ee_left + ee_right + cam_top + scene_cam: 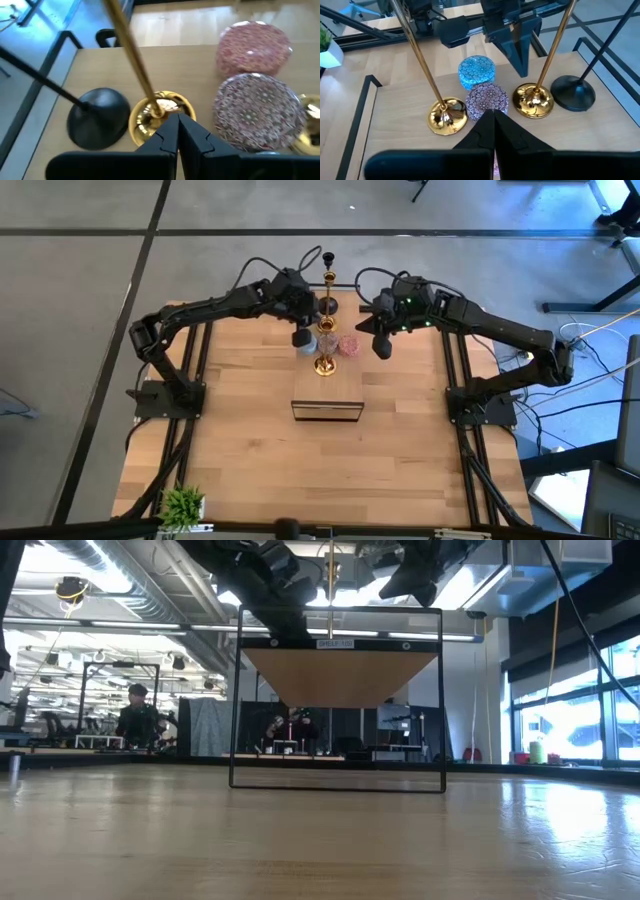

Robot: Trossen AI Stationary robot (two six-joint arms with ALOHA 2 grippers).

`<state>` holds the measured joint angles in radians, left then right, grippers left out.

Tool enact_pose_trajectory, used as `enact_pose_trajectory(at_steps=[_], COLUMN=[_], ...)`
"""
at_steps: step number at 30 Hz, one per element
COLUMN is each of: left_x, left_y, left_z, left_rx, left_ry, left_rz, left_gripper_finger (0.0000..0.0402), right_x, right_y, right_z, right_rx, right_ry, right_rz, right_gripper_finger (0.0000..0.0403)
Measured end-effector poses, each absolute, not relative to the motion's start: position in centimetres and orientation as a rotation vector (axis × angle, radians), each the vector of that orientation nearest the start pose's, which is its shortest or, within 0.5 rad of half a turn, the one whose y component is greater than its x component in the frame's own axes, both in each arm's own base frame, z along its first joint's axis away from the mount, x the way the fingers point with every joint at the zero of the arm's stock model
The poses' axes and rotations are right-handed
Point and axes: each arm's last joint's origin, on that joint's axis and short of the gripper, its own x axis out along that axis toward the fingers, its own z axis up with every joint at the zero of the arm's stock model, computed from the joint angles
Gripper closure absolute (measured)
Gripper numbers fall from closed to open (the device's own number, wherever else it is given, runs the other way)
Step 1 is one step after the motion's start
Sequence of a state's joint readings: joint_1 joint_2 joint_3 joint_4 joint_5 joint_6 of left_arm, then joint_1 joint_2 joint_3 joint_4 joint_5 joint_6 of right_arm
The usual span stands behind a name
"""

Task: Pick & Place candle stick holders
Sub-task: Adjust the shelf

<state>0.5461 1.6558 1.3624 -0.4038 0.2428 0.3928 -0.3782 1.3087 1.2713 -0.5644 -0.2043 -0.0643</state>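
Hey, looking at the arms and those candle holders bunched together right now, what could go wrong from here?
1. The left gripper, shut, hovers right by a gold holder's thin leaning stem; a small sideways nudge could topple it.
2. The holders are crowded: the purplish cup sits between two gold bases, the blue cup just beside it, so the shut right gripper may bump a neighbour when reaching in.
3. The black holder stands close beside a gold base and could be knocked.

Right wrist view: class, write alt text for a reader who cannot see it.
Two gold candlestick holders stand on a wooden table, with a blue sparkly cup and a purplish cup between them. A black holder stands beside them; the right tool is shut.
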Motion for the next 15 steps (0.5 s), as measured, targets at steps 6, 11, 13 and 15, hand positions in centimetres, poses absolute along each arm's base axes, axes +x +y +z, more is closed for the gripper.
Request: enact_pose_trajectory(at_steps=[6,11,13,15], left_x=[31.3,29.9,29.2,28.3], left_y=[18.5,18.2,17.8,17.4], left_z=[30.0,32.0,33.0,34.0], left_rx=[0.116,0.142,0.131,0.113], left_ry=[0.691,0.685,0.665,0.642], left_rz=[0.264,0.409,0.453,0.490], left_gripper_finger=[0.0400,0.0400,0.0400,0.0400], right_x=[25.9,25.2,25.0,24.8], right_y=[-9.4,-7.9,-6.9,-5.9], right_z=[35.7,36.6,37.1,37.4], right_rx=[0.111,0.078,0.054,0.045], right_ry=[0.578,0.554,0.541,0.531], right_rz=[-0.132,-0.126,-0.137,-0.144], right_gripper_finger=[0.0403,0.0403,0.0403,0.0403])
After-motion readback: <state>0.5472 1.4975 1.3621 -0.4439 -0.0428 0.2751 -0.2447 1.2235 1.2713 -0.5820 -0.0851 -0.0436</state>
